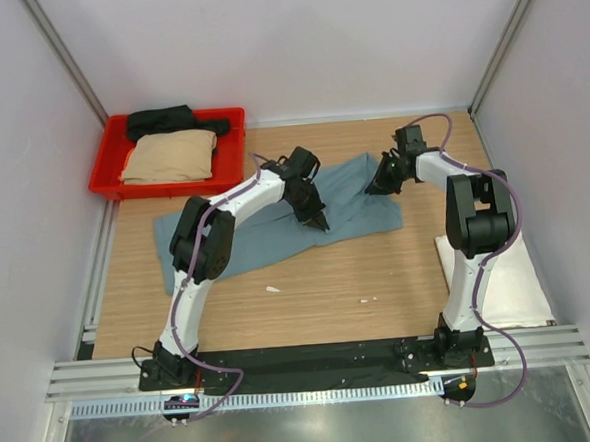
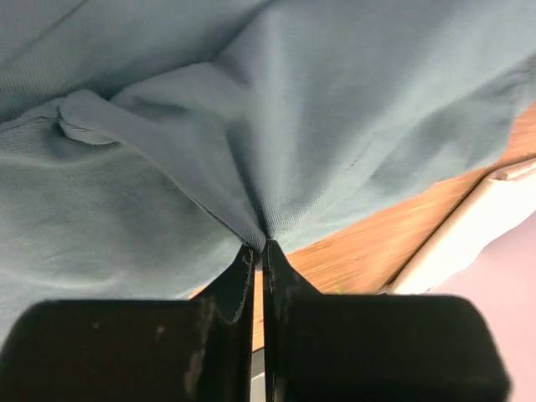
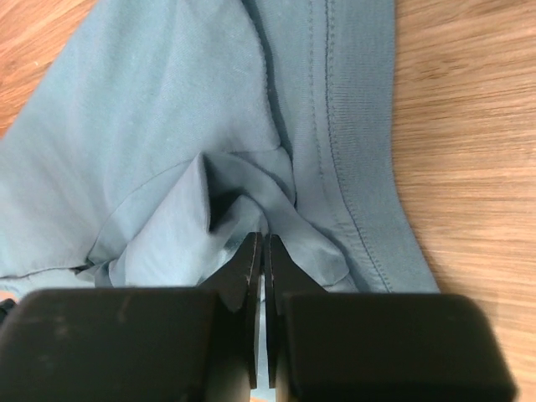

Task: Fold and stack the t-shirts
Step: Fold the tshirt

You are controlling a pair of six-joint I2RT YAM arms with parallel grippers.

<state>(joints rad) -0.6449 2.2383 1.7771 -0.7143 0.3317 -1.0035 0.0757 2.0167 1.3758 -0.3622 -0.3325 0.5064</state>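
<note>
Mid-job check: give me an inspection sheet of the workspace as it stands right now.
Surface: wooden table, bare wood showing around the cloth.
Job's things: teal t-shirt spread crumpled mid-table; white t-shirt folded at the right edge; tan t-shirt folded in the red tray, black t-shirt bunched behind it.
Clutter: two small white scraps on the wood near the front.
Grippers: left end effector shut on the teal t-shirt's edge; right end effector shut on a fold of it.
Cables: purple cables run along both arms; no snag seen.
Surroundings: white walls; metal rail at the near edge.
</note>
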